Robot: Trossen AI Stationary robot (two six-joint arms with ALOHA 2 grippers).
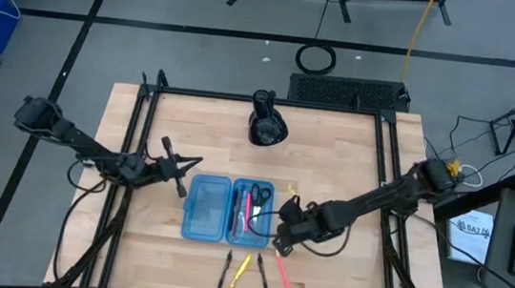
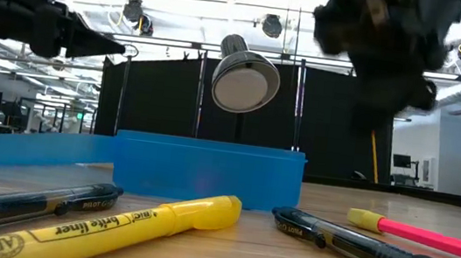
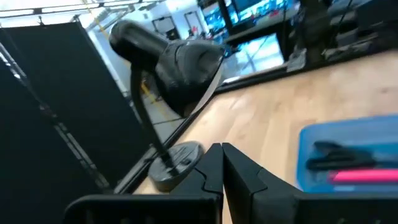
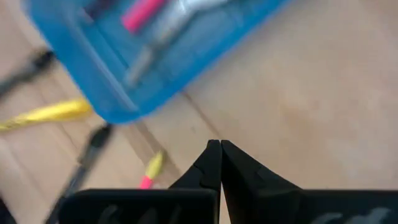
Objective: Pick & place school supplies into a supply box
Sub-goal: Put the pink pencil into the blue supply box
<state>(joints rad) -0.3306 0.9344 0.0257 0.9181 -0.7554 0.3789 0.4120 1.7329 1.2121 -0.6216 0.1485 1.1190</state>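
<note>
Translucent light-blue plastic pencil case [image 1: 229, 209], open at table centre, pink pen and black-handled scissors [image 1: 260, 195] inside. In front: black pen [image 1: 225, 274], yellow highlighter [image 1: 240, 272], second black pen [image 1: 263, 277], pink pen [image 1: 284, 279], long axes roughly front-to-back. Left gripper [image 1: 180, 176] pinched closed, empty, beside case; right gripper [image 1: 278, 238] likewise, near case corner.

Low: yellow highlighter barrel [image 2: 113, 220] probably light, stiff, smooth; best pinched mid-barrel, across the axis.

Wrist views: both pairs of fingers together, nothing held.

Dark jointed arms, black cables, pointed claws
</note>
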